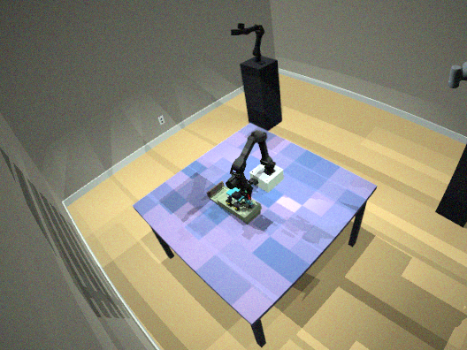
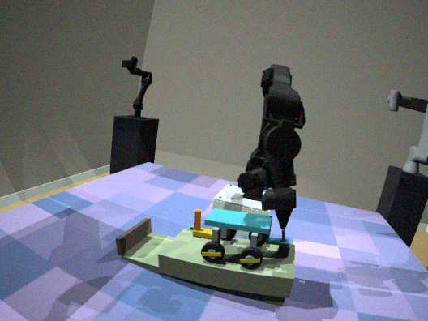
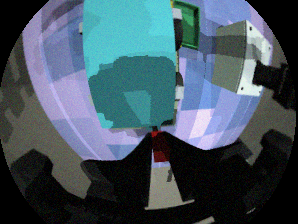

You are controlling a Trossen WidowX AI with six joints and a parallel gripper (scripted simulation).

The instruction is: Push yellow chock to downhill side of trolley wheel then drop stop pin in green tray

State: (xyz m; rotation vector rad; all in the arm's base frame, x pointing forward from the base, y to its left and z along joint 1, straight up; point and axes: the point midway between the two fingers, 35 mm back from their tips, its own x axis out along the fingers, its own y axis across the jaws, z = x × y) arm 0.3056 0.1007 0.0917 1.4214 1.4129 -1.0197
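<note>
The trolley (image 1: 233, 190) (image 2: 238, 220) (image 3: 131, 30) has a turquoise top, grey legs and black wheels with pale hubs, each near wheel crossed by a yellow bar. The ramp (image 1: 248, 214) (image 2: 227, 276) is dull sage green, with a brown board (image 1: 216, 190) (image 2: 134, 236) at its low end. The chock (image 2: 197, 220) shows an orange handle and a yellow body. The pin (image 3: 160, 146) has a red head; the gripper (image 1: 248, 198) (image 2: 284, 230) (image 3: 156, 135) is black. The tray (image 3: 190, 25) is green, the box (image 1: 266, 178) (image 2: 239, 199) (image 3: 235, 60) off-white. Lilac, violet and blue patches chequer the table (image 1: 283, 261) (image 2: 53, 259) (image 3: 55, 95).
</note>
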